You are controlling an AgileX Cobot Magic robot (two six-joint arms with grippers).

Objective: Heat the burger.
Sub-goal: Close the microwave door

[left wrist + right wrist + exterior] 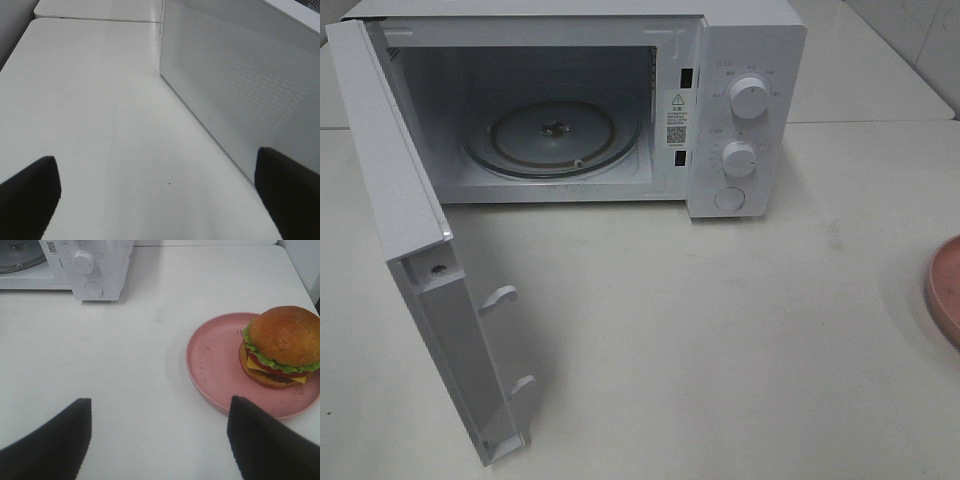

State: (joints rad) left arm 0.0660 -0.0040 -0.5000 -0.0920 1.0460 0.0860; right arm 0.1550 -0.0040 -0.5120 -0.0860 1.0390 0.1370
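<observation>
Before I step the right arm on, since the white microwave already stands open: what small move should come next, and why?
Probably ease the right gripper forward toward the golden-bunned burger on the round pink plate. Its jaws stand open and empty, short of the plate. The white microwave has its door swung wide and its glass turntable bare, so the burger only needs picking up.

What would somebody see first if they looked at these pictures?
Probably the white microwave at the back of the table, its door swung wide open and the glass turntable inside bare. Next comes the burger, sitting toward one side of a pink plate on the table to the microwave's right. The right hand hangs open just short of the plate, holding nothing.
</observation>
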